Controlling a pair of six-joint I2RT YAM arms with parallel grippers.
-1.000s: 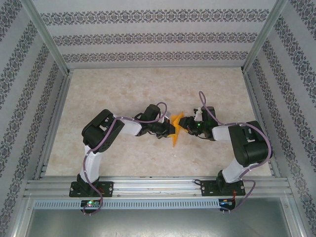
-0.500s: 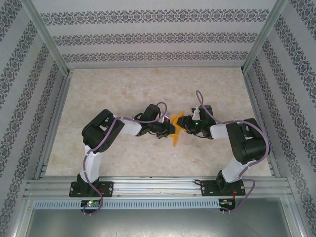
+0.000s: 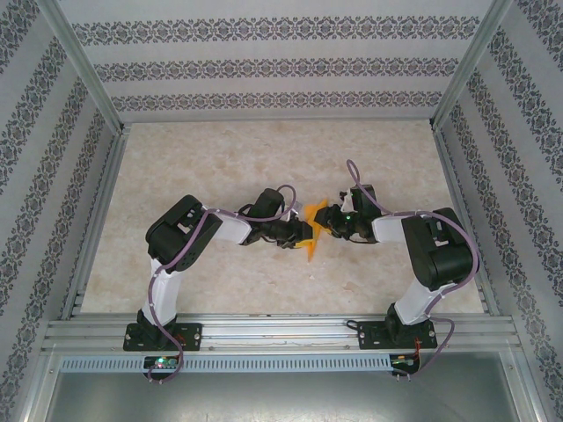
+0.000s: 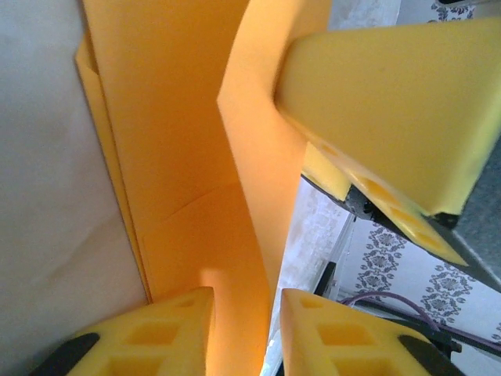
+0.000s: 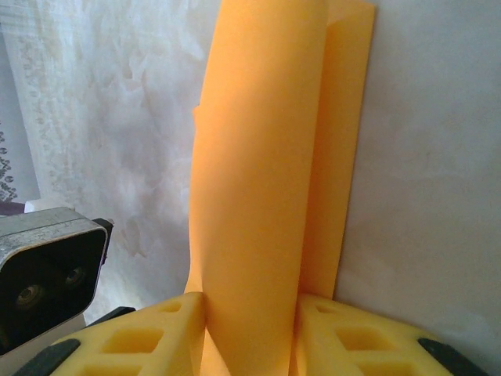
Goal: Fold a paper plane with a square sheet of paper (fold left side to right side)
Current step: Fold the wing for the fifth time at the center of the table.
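left gripper (image 3: 302, 234) is opening at the folded, plain orange square sheet of paper (image 3: 311, 246), and right gripper has it between its part-open fingers.

two robot arms, left arm (image 3: 180, 237) and right arm (image 3: 435, 255), with glossy black joint housings and white links, black base plates (image 3: 163, 336) bolted on the silver rail (image 3: 281, 331), looping purple cables (image 3: 151, 299) above it, and yellow fingers (image 4: 149, 341) with square recesses.

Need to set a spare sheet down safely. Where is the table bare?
Bare: the far half of the table up to the back wall, and the near strip along the front rail. Crowded: the middle, where the left gripper and right gripper are at the orange paper.
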